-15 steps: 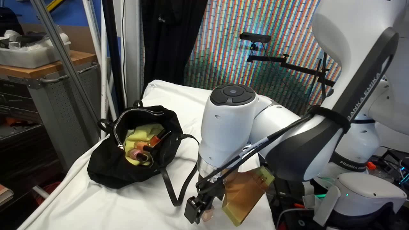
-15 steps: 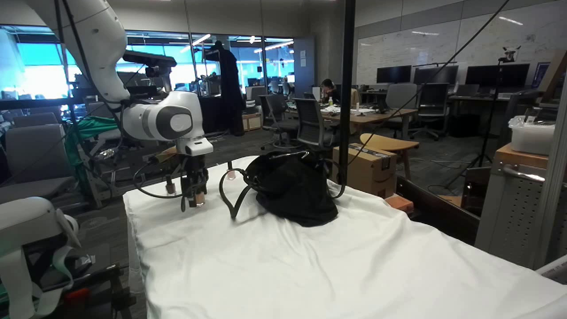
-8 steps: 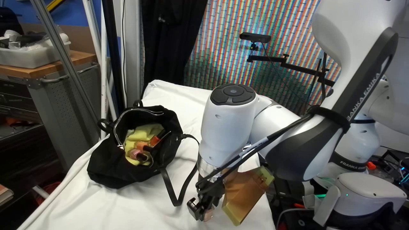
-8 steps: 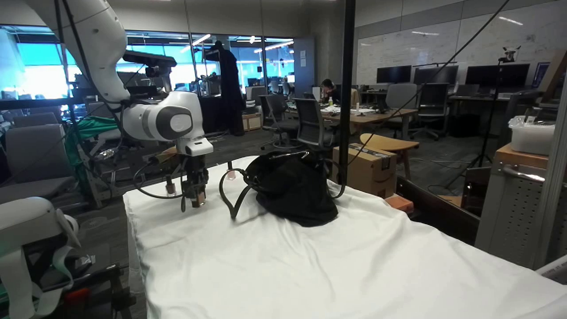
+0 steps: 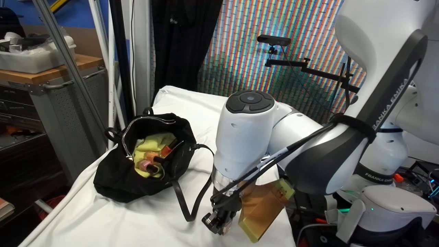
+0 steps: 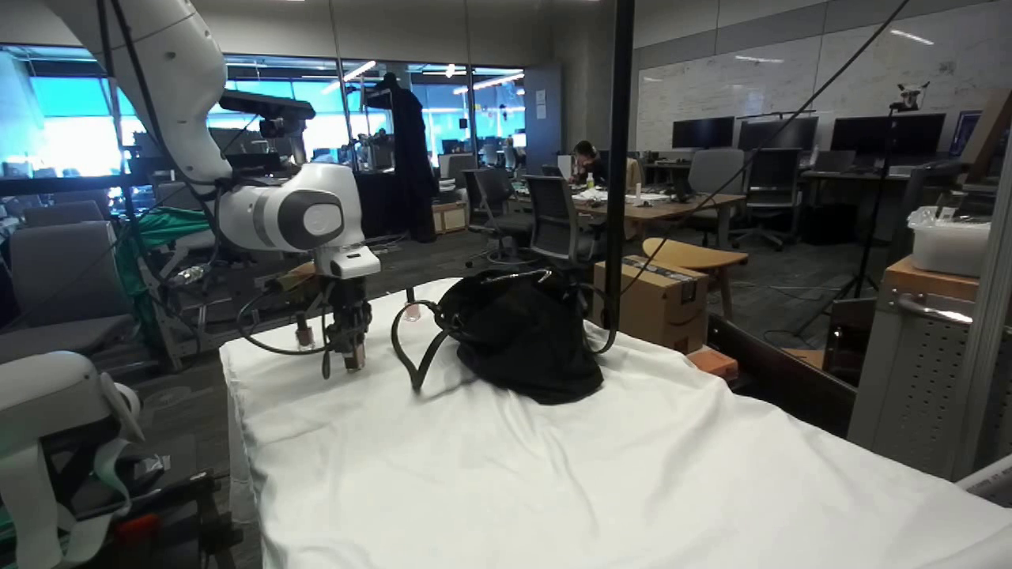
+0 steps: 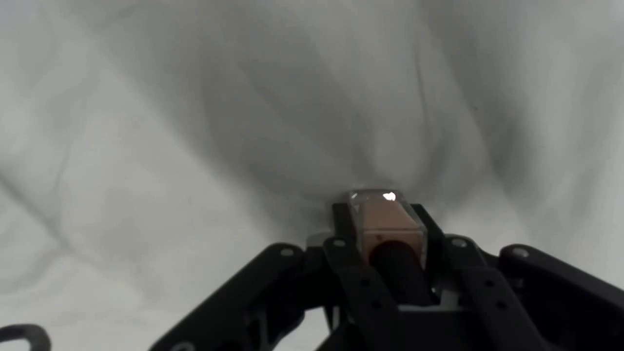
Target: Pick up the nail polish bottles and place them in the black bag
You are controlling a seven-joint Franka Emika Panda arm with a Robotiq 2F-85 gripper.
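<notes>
A robot arm (image 5: 298, 127) lettered "FRANKA EMIKA" is pinching a square, pale pink nail polish bottle (image 7: 392, 218), dark-capped, in its gripper (image 7: 386, 223), down by the white cloth (image 6: 553, 490). Nearby, a black bag (image 5: 117, 181) is gaping open, cradling a pink bottle (image 5: 144, 165), an orange bottle (image 5: 150, 157) and a red-orange bottle (image 5: 166, 151) against its yellow-green interior (image 5: 156, 141), while a dark reddish bottle (image 6: 304, 337) and a pale bottle (image 6: 412, 312) are standing on the cloth.
</notes>
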